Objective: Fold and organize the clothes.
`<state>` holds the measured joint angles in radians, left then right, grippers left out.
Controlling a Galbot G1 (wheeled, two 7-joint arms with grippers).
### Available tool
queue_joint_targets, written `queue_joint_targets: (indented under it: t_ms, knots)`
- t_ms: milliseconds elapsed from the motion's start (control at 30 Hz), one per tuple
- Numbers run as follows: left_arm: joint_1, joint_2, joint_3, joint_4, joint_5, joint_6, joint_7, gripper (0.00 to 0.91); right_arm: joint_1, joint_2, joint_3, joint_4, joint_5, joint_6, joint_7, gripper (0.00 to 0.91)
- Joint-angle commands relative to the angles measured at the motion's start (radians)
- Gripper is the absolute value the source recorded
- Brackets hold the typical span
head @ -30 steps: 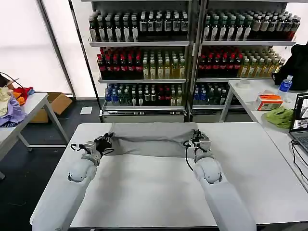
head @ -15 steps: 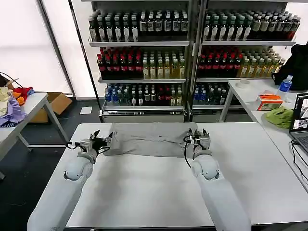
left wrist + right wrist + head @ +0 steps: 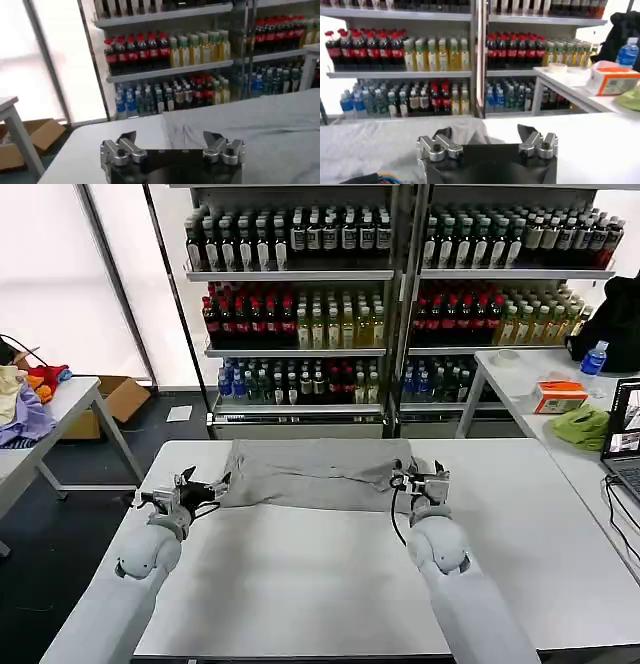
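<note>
So: grey shirt point(image 3: 320, 474) lies flat on white counter point(image 3: 330, 574), at far edge, nearest the drink shelves point(image 3: 300, 304). Head view has both arms low over counter. Left hand point(image 3: 200, 489) sits just off shirt's left edge, fingers spread, holding nothing. Right hand point(image 3: 420, 481) is at shirt's right edge, likewise released and empty. Left wrist view shows left hand point(image 3: 172, 142) w/ fingers wide apart, grey fabric point(image 3: 250, 125) beyond it. Right wrist view shows right hand point(image 3: 487, 137) parted, shirt corner point(image 3: 465, 127) just past fingertips, plus orange box point(image 3: 612, 77) on side counter.
</note>
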<state>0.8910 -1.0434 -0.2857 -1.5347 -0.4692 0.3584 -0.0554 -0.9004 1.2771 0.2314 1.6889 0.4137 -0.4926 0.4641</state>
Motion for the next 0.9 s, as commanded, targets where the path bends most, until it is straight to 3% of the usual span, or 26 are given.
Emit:
queue_joint_targets:
  t_ms: [33,367,900]
  knots:
    - [0.092,-0.001,-0.030,-0.091,-0.006,0.015,0.004,0.907,-0.118,-0.047,0.005,0.118,0.007,-0.030,0.015,0.907]
    - [0.080,-0.015,-0.016,-0.088,0.003,0.026,-0.003,0.907,0.099,0.009,-0.024,0.014,0.086,-0.040,0.063,0.907]
    - [0.086,-0.028,-0.020,-0.069,-0.004,0.028,-0.006,0.907,-0.194,-0.092,0.050,0.173,0.095,-0.085,0.042,0.907]
